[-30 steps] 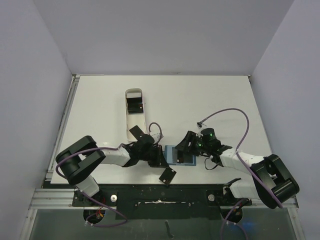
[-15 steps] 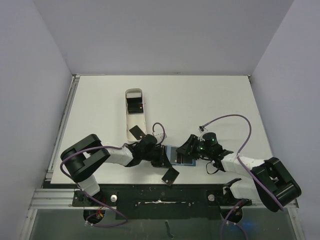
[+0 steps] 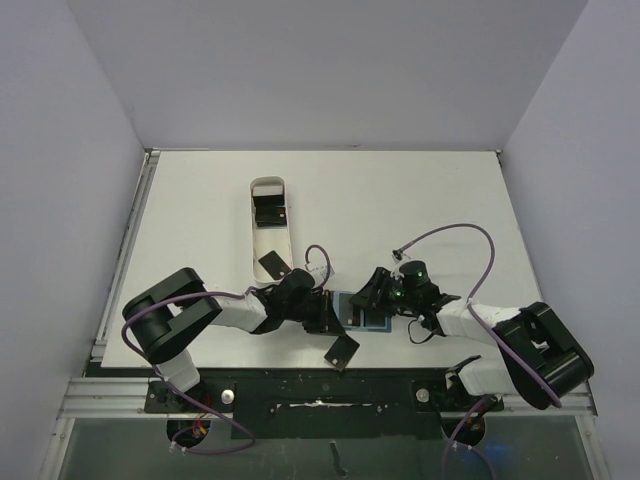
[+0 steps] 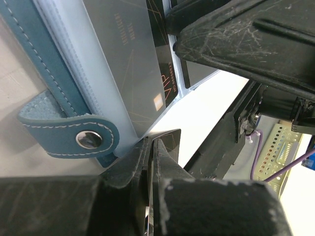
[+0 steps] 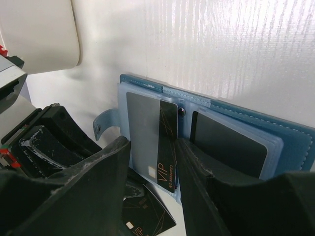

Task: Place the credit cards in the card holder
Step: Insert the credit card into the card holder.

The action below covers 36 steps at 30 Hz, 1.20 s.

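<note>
The teal card holder (image 3: 345,301) lies open near the table's front edge. Its leather edge (image 5: 256,125) and snap tab (image 4: 88,139) show in both wrist views. A black VIP credit card (image 5: 167,147) sticks partly out of its left clear sleeve, and another card (image 5: 224,142) sits in the right sleeve. My right gripper (image 5: 153,146) has its jaws on either side of that left sleeve. At the holder's left edge, my left gripper (image 4: 151,145) is shut on a black card (image 4: 172,140), which juts out toward the table front (image 3: 341,351).
A long white tray (image 3: 270,240) stands behind the left arm. It holds one black card (image 3: 268,210) at its far end and another (image 3: 271,265) at its near end. The table's front edge runs just below the card holder.
My left gripper has moved only slightly right with its card, still at the card holder's left edge. The right gripper has narrowed its jaws around the left sleeve.
</note>
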Available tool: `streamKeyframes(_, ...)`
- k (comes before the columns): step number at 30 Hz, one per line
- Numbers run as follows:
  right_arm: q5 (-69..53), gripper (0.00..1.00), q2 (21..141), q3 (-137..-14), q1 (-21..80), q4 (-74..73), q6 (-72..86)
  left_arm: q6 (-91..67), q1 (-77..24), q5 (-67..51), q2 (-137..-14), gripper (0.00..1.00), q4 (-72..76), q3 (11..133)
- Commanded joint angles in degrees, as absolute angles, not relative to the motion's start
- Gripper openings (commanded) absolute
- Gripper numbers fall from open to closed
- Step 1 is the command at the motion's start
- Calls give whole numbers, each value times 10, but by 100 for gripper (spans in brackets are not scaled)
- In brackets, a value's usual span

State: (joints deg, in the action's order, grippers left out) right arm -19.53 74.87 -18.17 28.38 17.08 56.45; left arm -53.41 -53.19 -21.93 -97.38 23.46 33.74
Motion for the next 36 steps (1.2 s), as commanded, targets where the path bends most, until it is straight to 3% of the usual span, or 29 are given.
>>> streamKeyframes(1,-196,42,762,-201,294,177,548,-525,-534,-196,-968,0,251,332)
streamKeyframes(11,-202,32,780,-208,305,196,556,-526,-534,-199,-977,0,263,331)
streamKeyframes(36,-197,20,792,-227,314,170,504,-546,-535,-199,-968,0,283,319)
